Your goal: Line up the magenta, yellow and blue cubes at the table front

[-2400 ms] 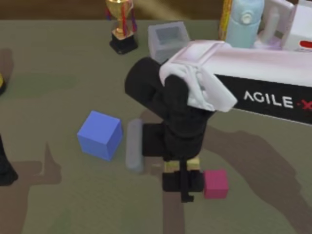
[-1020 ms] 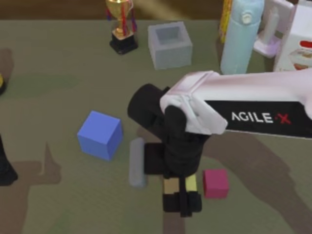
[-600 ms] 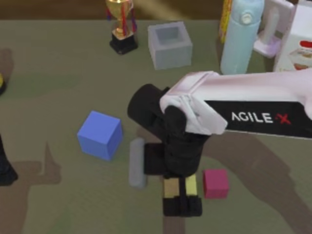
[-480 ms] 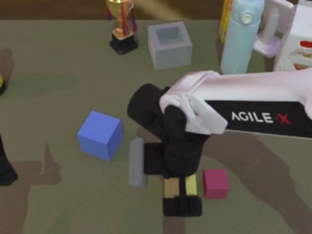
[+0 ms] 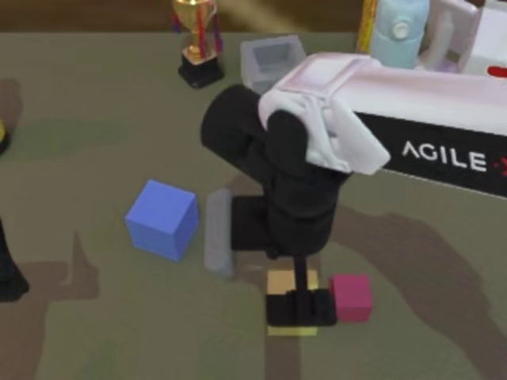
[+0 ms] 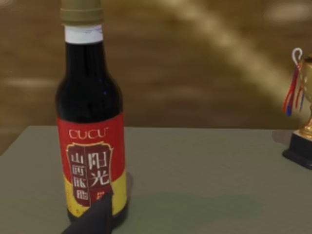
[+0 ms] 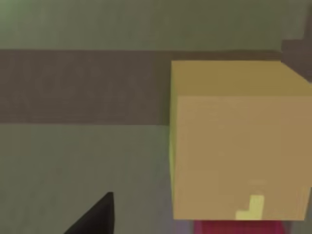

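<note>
My right arm reaches in from the right edge of the top view, its right gripper point(image 5: 299, 305) low in the frame, directly over the yellow cube point(image 5: 283, 282). The dark gripper body hides most of that cube, with yellow showing above and below it. From the right wrist view the yellow cube point(image 7: 239, 141) fills the right half of the frame and one dark fingertip point(image 7: 95, 214) stands clear of it to the side, so the jaws appear spread with nothing clamped, though the second finger is not visible and I hedge accordingly.

The magenta cube point(image 5: 351, 297) sits just beside the yellow cube on its right, on the table point(image 5: 95, 332); whether they touch I cannot tell. The blue cube point(image 5: 162, 218) rests well apart, left of centre. The grey bar point(image 5: 217, 233) between the blue cube and my right arm is part of that arm's gripper assembly.

At the upper edge stand a trophy point(image 5: 196, 41), a grey box point(image 5: 272, 57) and a pale blue bottle point(image 5: 400, 32).

My left arm is parked at the far left edge; its wrist view shows a sauce bottle point(image 6: 91, 122) on the table, and I cannot tell how its gripper stands.
</note>
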Tool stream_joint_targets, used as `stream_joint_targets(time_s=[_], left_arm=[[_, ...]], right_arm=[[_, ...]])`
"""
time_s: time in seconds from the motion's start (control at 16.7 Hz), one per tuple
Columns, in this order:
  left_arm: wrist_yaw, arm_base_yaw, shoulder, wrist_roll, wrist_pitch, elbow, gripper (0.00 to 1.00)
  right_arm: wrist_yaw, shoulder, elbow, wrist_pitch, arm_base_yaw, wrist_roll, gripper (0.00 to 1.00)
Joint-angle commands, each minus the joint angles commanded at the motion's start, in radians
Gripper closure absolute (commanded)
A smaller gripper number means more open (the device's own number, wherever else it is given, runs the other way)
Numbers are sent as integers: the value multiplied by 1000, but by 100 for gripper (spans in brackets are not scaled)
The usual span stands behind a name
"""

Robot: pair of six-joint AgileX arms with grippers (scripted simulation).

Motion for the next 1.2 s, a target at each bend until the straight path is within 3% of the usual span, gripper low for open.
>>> stream_joint_targets(time_s=[0.54,0.84,1.2], left_arm=[[3,-31,104,-3,-73,103,0],[1,-111,469,-10,-292,418,0],[1,-236,1126,-20,-643,888,0]], right_arm=[[-11,-104,-74,73,-55,31,0],[-37,-465,-333,293,-219,148,0],[-55,-1104,-828,631,-489,368,0]])
